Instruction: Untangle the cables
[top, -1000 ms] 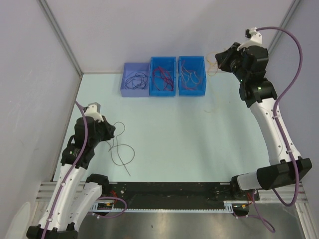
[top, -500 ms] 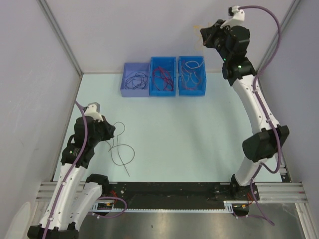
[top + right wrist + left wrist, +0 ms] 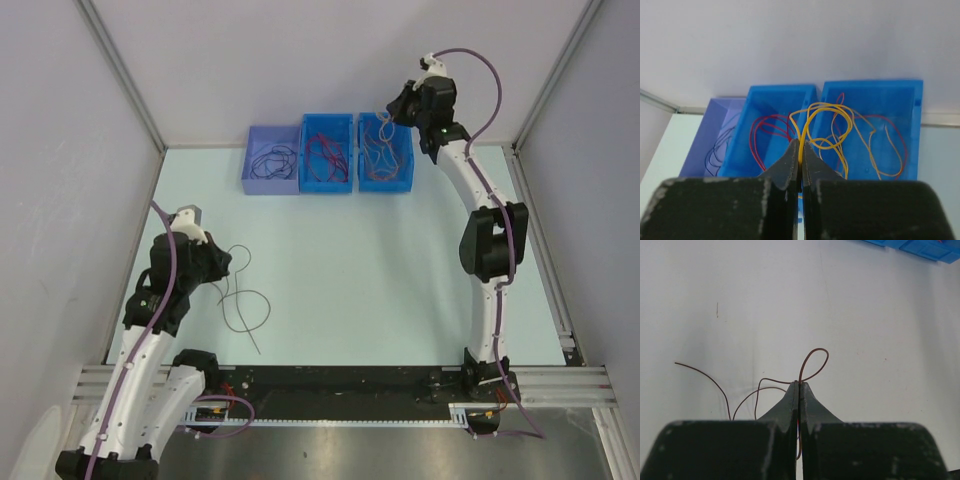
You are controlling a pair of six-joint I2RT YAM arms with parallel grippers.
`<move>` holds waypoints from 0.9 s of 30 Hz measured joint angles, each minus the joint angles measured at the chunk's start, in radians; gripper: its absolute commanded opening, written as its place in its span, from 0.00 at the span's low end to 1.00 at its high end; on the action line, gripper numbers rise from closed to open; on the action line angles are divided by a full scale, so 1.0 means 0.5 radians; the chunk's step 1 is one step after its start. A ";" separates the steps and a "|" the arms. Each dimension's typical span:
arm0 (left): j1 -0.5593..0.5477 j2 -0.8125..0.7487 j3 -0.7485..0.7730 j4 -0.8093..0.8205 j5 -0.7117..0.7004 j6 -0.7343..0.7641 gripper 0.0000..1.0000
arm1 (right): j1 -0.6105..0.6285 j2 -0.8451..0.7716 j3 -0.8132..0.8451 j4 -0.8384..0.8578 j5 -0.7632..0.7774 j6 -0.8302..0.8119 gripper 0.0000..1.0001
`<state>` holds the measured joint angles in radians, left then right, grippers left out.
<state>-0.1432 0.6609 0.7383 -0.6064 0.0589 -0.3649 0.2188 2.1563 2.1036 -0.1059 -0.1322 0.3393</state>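
Note:
My left gripper [image 3: 222,262] is shut on a thin dark cable [image 3: 245,308] that curls in loops on the table at the near left; the left wrist view shows the gripper [image 3: 799,384] pinching that strand [image 3: 815,365]. My right gripper [image 3: 388,108] is shut on a yellow cable [image 3: 827,117] and holds it above the right blue bin [image 3: 385,178]; in the right wrist view its gripper [image 3: 800,145] is shut on the yellow loops. Red cables [image 3: 765,132] lie in the middle blue bin [image 3: 327,183]. Dark cables [image 3: 274,160] lie in the purple bin [image 3: 271,184].
Three bins stand side by side at the table's far edge against the back wall. Orange and red strands [image 3: 885,145] lie in the right bin. Metal frame posts rise at both back corners. The left wall is close to the left arm.
My right arm has swung left and back down from high against the back wall, carrying the yellow cable over the right blue bin. The left arm and its cable have not moved.

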 measured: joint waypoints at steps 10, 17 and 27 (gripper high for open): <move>0.018 0.005 0.000 0.000 -0.001 0.000 0.00 | 0.013 0.053 -0.021 -0.032 -0.055 0.016 0.00; 0.022 0.005 0.000 0.000 -0.001 0.000 0.00 | 0.025 0.053 0.012 -0.074 0.030 0.011 0.97; 0.026 0.004 0.000 0.000 -0.001 0.000 0.00 | 0.040 0.063 0.281 -0.286 0.214 -0.023 0.98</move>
<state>-0.1303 0.6628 0.7383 -0.6064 0.0586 -0.3649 0.2390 2.1880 2.2440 -0.2489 -0.0250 0.3279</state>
